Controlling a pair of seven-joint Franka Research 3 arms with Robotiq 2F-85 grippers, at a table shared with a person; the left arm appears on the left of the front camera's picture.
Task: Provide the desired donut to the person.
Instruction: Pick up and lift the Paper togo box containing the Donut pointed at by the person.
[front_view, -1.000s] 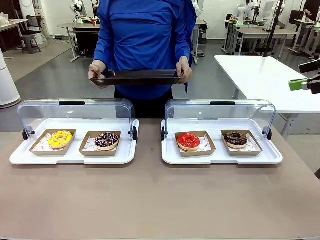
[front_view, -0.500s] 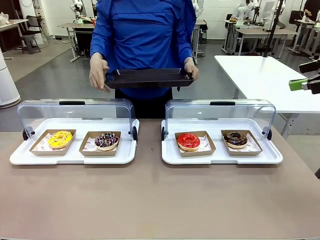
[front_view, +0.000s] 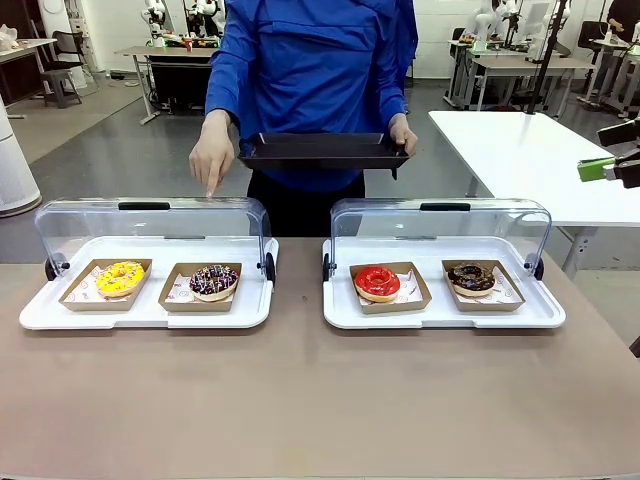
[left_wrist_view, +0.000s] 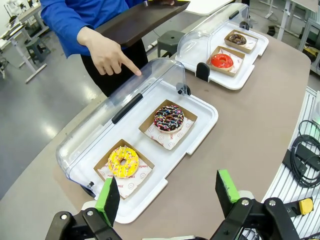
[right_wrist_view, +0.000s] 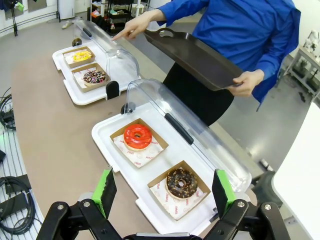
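Sprinkled ring donut (front_view: 214, 281), cardboard tray (front_view: 200, 308), clear domed lid (front_view: 150, 232)

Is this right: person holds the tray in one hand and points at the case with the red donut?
No. The pointing hand is over the other case, the one with the yellow donut and the sprinkled donut, as the front view shows. Tray part is right.
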